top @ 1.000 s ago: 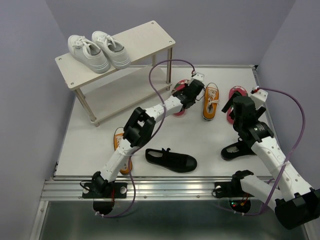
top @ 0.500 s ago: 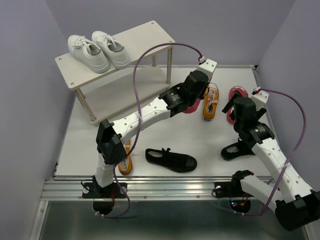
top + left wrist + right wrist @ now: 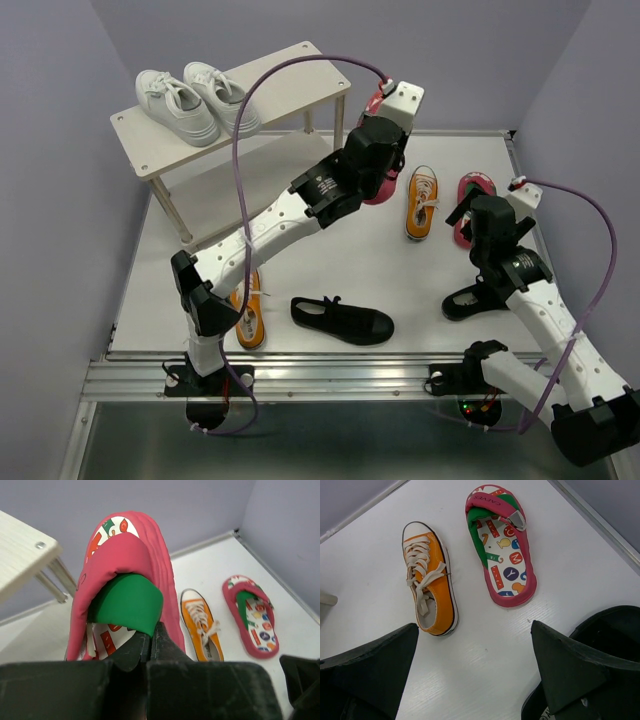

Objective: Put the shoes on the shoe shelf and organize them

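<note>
Shoe shelf (image 3: 290,75) sits at 11 o'clock on the table (image 3: 300,260). White sneakers (image 3: 198,103) stand side by side on the left end of its top tier, toes to 10 o'clock. Near orange sneaker (image 3: 247,312) at 7 o'clock, partly behind the left arm, long axis 12–6. Black strap shoe (image 3: 342,320) is near it on the right, not touching, long axis 9–3. Left gripper (image 3: 150,639) is up off the table beside the shelf's right end, fingers nearly together, pinching the green strap (image 3: 127,602) of a red flip-flop (image 3: 150,550). In the left wrist view the sole's long axis runs 12–6, away from the fingers, printed insole showing. Far orange sneaker (image 3: 430,587) lies on the table, toe to 12 in the right wrist view. Second flip-flop (image 3: 502,555) is just right of it, apart, roughly parallel, strap end at 12. Right gripper (image 3: 475,675) is spread wide, holding nothing, above the table near both. Second black shoe (image 3: 470,300) at 4 o'clock, partly under the right arm.
</note>
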Robot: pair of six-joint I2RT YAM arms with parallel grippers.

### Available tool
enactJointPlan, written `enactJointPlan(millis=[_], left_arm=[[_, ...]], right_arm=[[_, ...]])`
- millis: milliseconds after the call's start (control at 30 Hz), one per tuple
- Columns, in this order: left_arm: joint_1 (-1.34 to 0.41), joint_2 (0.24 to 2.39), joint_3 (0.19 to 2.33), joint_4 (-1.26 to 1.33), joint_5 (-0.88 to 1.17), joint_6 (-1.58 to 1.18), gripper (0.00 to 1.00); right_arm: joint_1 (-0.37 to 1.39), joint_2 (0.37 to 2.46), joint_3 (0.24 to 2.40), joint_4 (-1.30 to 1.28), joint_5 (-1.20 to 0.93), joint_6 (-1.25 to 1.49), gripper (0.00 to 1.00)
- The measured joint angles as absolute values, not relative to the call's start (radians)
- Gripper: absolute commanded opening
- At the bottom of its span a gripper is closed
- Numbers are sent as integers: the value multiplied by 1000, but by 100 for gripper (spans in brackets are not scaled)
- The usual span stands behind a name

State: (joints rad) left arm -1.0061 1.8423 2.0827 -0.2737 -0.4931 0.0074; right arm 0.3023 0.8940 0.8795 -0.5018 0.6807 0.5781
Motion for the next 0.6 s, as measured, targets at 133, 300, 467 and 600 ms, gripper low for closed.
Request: enactJointPlan(millis=[133,300,467,600], left_arm=[[-1006,1841,2152,-237,-601,72,0],[-998,1845,2256,-184,-746,179,0],[-960,1869,2341,-120,-844,255,0],[-905,1897,2369,-101,-874,282,0]], right_arm=[[302,884,875,-501,680,582,100],[302,867,871,-509,680,584,100],[302,860,868,-510,680,585,100],[302,861,868,-510,678,586,100]])
